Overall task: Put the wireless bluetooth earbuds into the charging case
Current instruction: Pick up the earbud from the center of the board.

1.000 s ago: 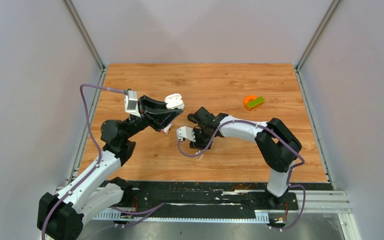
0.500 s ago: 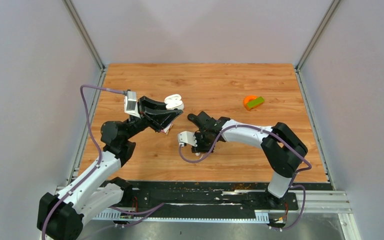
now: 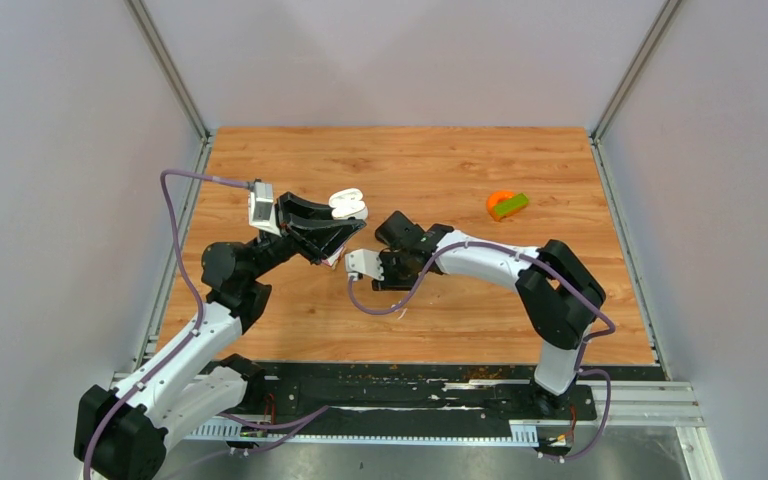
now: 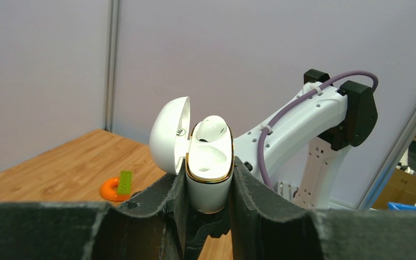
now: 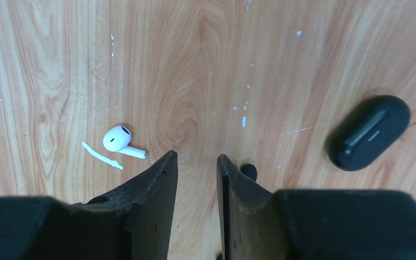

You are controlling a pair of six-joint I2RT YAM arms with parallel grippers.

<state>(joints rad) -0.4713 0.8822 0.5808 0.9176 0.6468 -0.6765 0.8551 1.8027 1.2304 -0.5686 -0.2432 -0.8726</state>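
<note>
My left gripper [image 4: 208,168] is shut on the white charging case [image 4: 210,173], held upright above the table with its lid [image 4: 169,135] swung open to the left. One white earbud [image 4: 212,128] sits in the case's far slot. From above, the case [image 3: 348,204] shows at the tip of the left gripper. My right gripper [image 5: 196,158] points down at the wood, open, with nothing between its fingers. A loose white earbud [image 5: 120,141] lies just left of its left finger. A small black earbud [image 5: 249,171] peeks out beside the right finger.
A thin white sliver [image 5: 102,156] lies next to the white earbud. A black oval case [image 5: 368,132] rests to the right on the table. An orange ring with a green brick [image 3: 505,204] sits at the back right. Grey walls close in three sides.
My right wrist has risen slightly. The left arm and the case have not moved.
</note>
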